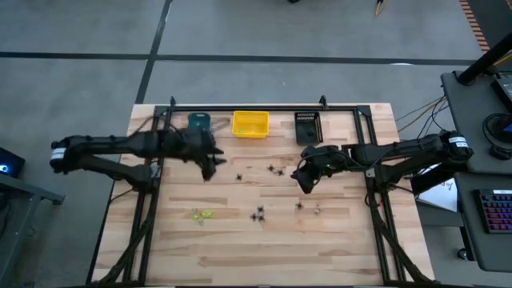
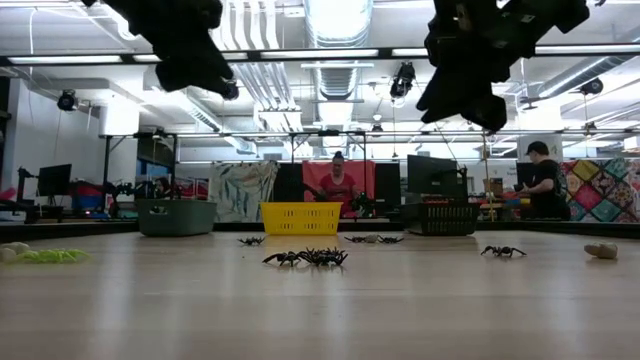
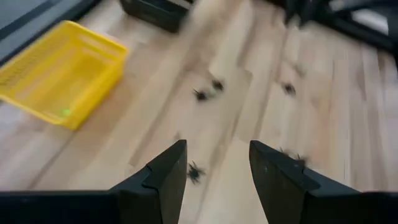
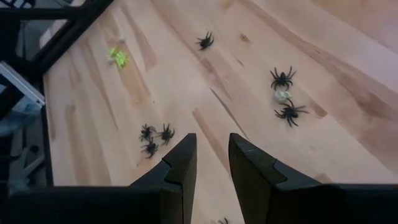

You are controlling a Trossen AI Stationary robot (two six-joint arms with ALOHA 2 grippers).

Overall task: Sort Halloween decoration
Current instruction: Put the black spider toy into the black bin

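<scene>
My L claw [image 3: 214,171] part-spread, nothing in it, hanging above table; 1 black spider [image 3: 195,172] just ahead of my tips. R claw [image 4: 211,162] nearly shut, over 3 clustered spiders [image 4: 155,135].

Risks: spiders tiny, flat; tips may skid, flick 1 away, or pinch 2 from cluster.

Green one [image 1: 202,214] well off from both claws.

Surface: pale wood planks [image 1: 264,256], smooth. Yellow bin [image 1: 250,124] at far edge. Room: lab, 2 ppl behind, prob. at desks.
</scene>
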